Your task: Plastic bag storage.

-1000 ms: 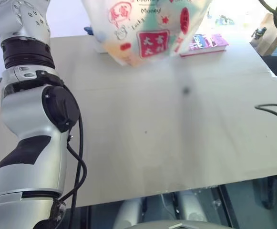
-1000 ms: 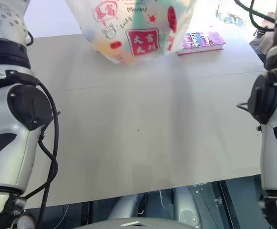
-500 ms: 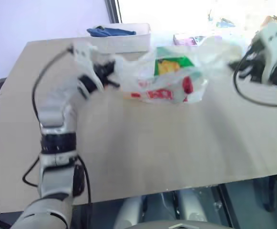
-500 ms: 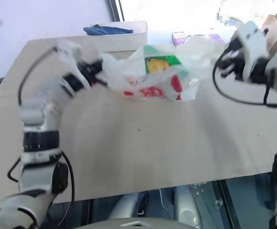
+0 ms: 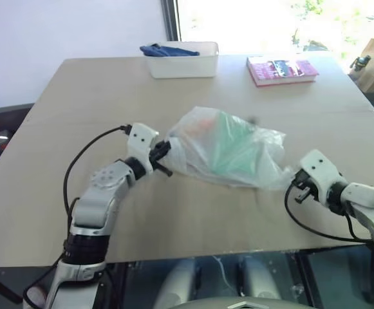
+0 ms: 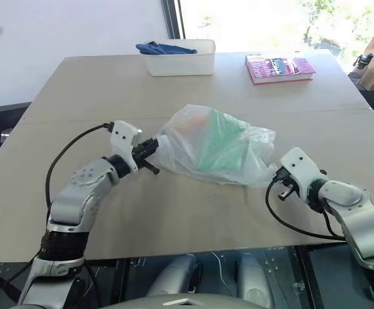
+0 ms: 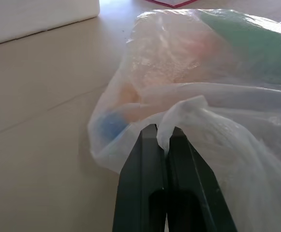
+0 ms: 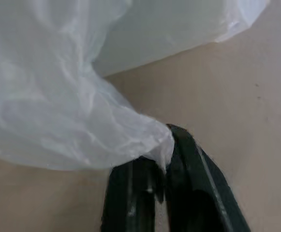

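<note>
- The plastic bag (image 5: 228, 149) is lying on the table (image 5: 193, 222), puffed up and crinkled, near the table's middle, with a green shape showing faintly through its translucent skin.
- The left gripper (image 7: 163, 140) is sitting at the end of the plastic bag nearest the robot's left arm, its two black fingers pressed together and pinching a fold of the bag's film between them.
- The right gripper (image 8: 165, 151) is sitting at the opposite end of the plastic bag, its fingers nearly together and nipping a twisted corner of the thin film.
- The bag is lying stretched between the two grippers, resting on the tabletop.
- Beyond the plastic bag, near the table's far edge, a white bin (image 5: 182, 59) is holding a blue cloth (image 5: 167, 49).
- Also beyond the plastic bag, towards the robot's right, a pink book (image 5: 281, 69) is lying flat.
</note>
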Available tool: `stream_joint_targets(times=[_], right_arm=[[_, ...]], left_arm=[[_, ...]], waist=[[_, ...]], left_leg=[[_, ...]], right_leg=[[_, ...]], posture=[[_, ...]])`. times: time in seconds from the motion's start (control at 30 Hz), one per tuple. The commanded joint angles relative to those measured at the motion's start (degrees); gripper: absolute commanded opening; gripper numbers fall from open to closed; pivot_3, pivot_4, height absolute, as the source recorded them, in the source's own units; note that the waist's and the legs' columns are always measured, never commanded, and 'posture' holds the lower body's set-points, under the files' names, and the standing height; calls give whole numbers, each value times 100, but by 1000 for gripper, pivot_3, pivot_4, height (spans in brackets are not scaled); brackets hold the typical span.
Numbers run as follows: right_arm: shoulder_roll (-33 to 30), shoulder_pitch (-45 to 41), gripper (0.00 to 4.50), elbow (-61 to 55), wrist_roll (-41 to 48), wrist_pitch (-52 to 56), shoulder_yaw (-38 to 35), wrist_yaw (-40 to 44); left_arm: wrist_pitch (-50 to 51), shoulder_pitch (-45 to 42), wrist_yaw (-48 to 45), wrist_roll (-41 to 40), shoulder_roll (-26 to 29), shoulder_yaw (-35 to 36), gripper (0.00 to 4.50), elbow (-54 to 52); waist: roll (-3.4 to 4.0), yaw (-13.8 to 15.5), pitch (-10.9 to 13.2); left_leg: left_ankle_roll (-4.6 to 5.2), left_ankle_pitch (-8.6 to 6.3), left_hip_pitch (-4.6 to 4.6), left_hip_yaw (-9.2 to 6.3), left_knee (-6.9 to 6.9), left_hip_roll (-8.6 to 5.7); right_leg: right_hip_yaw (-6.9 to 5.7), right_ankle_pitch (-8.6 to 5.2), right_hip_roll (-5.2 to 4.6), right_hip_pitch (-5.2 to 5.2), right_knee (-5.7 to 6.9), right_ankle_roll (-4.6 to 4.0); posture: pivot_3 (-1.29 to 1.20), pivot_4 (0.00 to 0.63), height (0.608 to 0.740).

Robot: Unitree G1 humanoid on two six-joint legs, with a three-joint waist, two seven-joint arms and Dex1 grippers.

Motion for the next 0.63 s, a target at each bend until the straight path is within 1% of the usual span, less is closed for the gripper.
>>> stream_joint_targets(times=[0.03,0.07,0.17,0.2,0.23,0.3,0.33,0.37,0.4,0.47,0.53,0.63], right_arm=[[9,393,2295,-884,839,-143,-1035,588],[95,618,2613,-1109,1207,-23,-1470,737],[27,1600,4148,-1505,1977,223,-2687,1336],[13,2047,4500,-1533,2174,253,-3195,1614],[25,2462,4500,-1550,2316,186,-3667,1914],[77,3137,4500,-1446,2563,40,-4524,2370],[89,3342,4500,-1331,2603,-79,-4812,2493],[72,3526,4500,-1211,2569,-219,-4992,2588],[55,3676,4500,-1073,2465,-362,-5066,2668],[45,3866,4500,-871,2382,-591,-5057,2786],[25,3928,4500,-612,2060,-951,-4729,2718],[-41,3974,4500,-331,1735,-1379,-4357,2715]], left_arm=[[107,415,-553,-727,321,631,1714,-643],[192,644,-678,-912,423,823,2039,-744],[440,1232,-873,-1388,690,1372,3486,-895],[521,1451,-956,-1515,799,1584,3928,-899],[565,1644,-995,-1554,903,1774,4468,-885],[422,2053,-1151,-1430,1143,2066,4468,-814],[370,2209,-1214,-1393,1244,2198,4468,-744],[333,2333,-1290,-1391,1338,2306,4468,-672],[276,2453,-1400,-1361,1431,2377,4468,-593],[175,2559,-1514,-1302,1538,2452,4468,-429],[114,2557,-1564,-1295,1588,2483,4468,-307],[93,2500,-1621,-1339,1616,2526,4468,-292]], waist=[[-1,-3,0],[-1,2,-1],[1,14,-2],[1,32,-2],[1,48,-2],[2,76,-1],[1,79,0],[2,78,3],[1,81,2],[1,90,2],[0,111,1],[0,129,0]], left_leg=[[0,0,6,0,-10,4],[0,0,6,-1,-15,4],[0,0,15,-4,-60,10],[0,0,14,-8,-62,11],[1,0,15,-15,-62,11],[4,-2,24,-20,-65,12],[13,-7,48,-21,-75,16],[35,-21,90,-15,-86,17],[44,-27,112,-13,-96,19],[50,-32,140,-13,-103,25],[51,-32,160,-12,-116,28],[50,-32,164,-10,-129,31]], right_leg=[[0,0,2,4,-9,0],[0,0,1,4,-13,0],[1,0,1,7,-43,-1],[0,0,2,10,-50,-1],[-2,0,2,20,-61,-1],[-10,2,2,40,-81,0],[-12,4,4,70,-99,2],[-5,7,3,110,-111,2],[-5,8,3,131,-121,2],[-9,11,3,168,-146,5],[-8,14,4,189,-167,5],[-6,17,4,190,-183,5]], posture=[[0,150,740],[0,150,740],[0,150,740],[0,150,740],[0,150,740],[0,150,740],[0,150,740],[0,150,740],[0,150,740],[0,150,740],[0,150,740],[0,150,740]])
